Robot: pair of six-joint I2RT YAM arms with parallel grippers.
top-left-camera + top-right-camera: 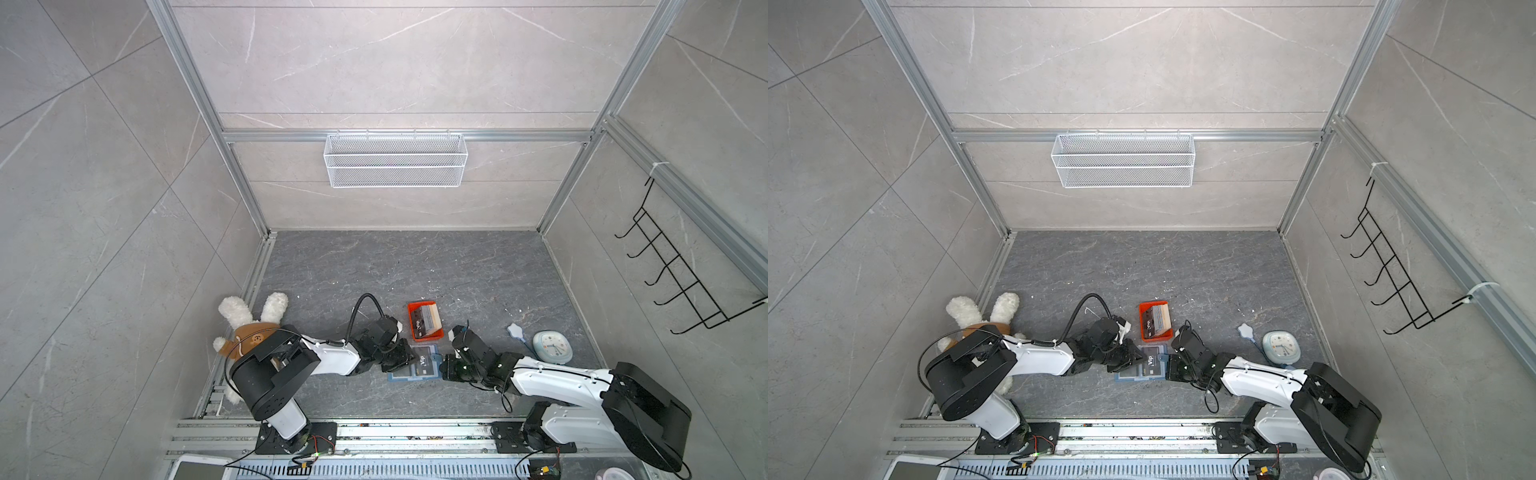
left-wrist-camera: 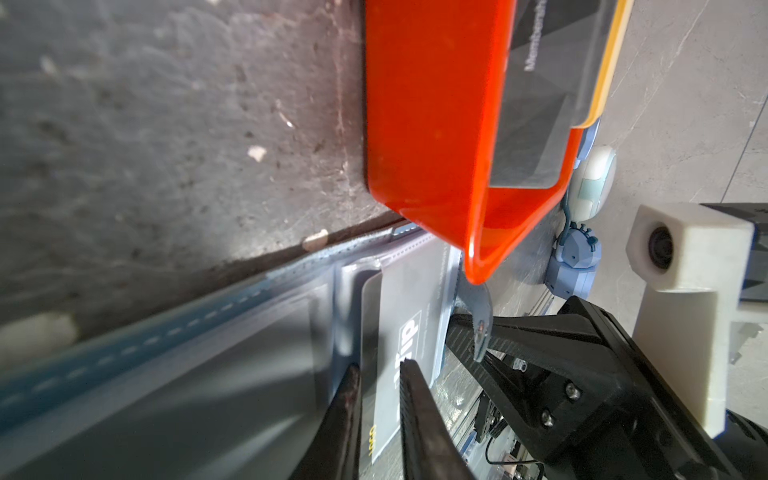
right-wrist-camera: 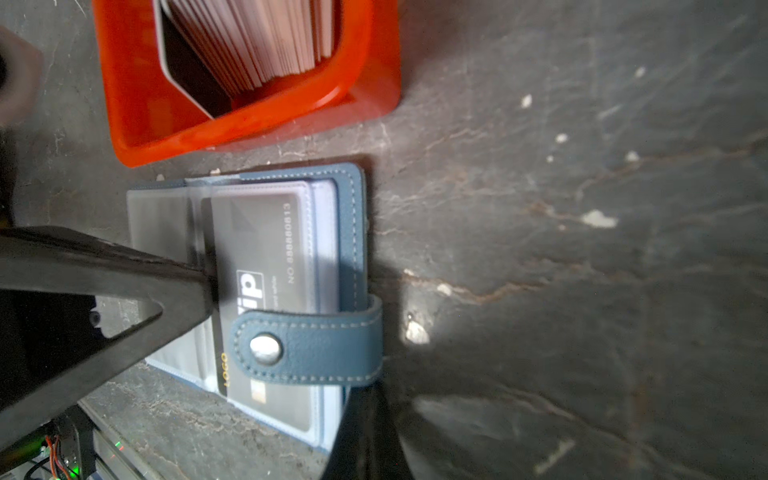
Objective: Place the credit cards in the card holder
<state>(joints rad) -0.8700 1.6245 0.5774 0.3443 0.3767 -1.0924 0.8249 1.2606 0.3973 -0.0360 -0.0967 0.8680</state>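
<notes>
Left wrist view: left gripper (image 2: 380, 374) is pinching one thin, probably stiff, slippery credit card (image 2: 399, 307) by its free edge, half-seated in the card holder (image 3: 353, 232); right gripper (image 1: 444, 368), jaws closed, is sitting at the holder's edge.

Fig. 1. I operate inside a laboratory test cell: aluminium frame (image 1: 407, 136), stone-patterned panels (image 1: 395, 62), wire basket (image 1: 395, 160), hook rack (image 1: 681, 272), mounting rails (image 1: 415, 432).

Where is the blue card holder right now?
In both top views the card holder lies open just below the orange tray, between the left pincer and the right pincer.
</notes>
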